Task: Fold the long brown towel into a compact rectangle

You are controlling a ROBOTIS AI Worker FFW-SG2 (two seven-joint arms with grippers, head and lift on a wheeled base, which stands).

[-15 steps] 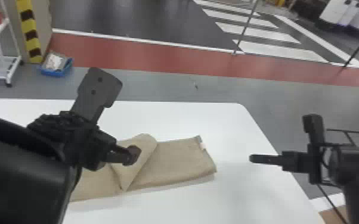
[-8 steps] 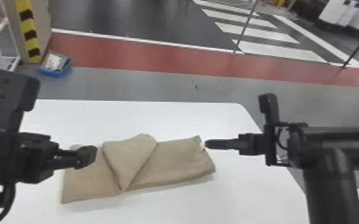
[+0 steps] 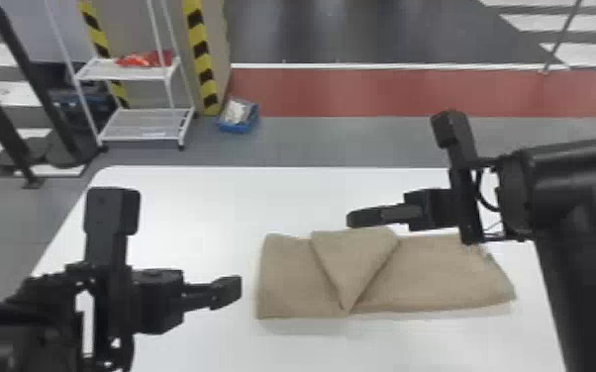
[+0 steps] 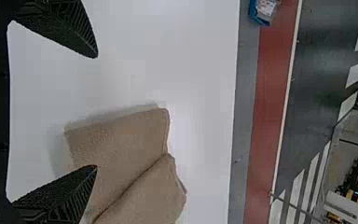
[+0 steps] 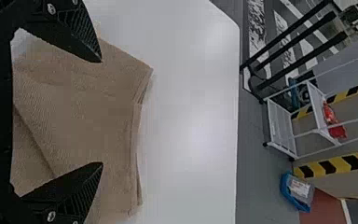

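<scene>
The brown towel (image 3: 425, 277) lies flat on the white table as a wide band, with a triangular flap folded over its middle, tip toward the near edge. My left gripper (image 3: 227, 292) is left of the towel's left end, apart from it. Just above the flap's far edge is my right gripper (image 3: 361, 217). In the left wrist view my left gripper (image 4: 97, 112) stands open, the towel (image 4: 126, 149) beyond it and partly behind one finger. My right gripper (image 5: 102, 112) is open in the right wrist view over the towel (image 5: 88, 112), nothing between its fingers.
The white table (image 3: 203, 208) extends around the towel, its far edge running behind it. On the floor beyond are a white rack (image 3: 143, 123) and a blue bin (image 3: 238, 116). Black posts (image 3: 39, 79) stand at the far left.
The head view has swung toward the left. My left gripper has moved left, off the towel, while my right gripper has come in from the right to the towel. The towel keeps its folded shape.
</scene>
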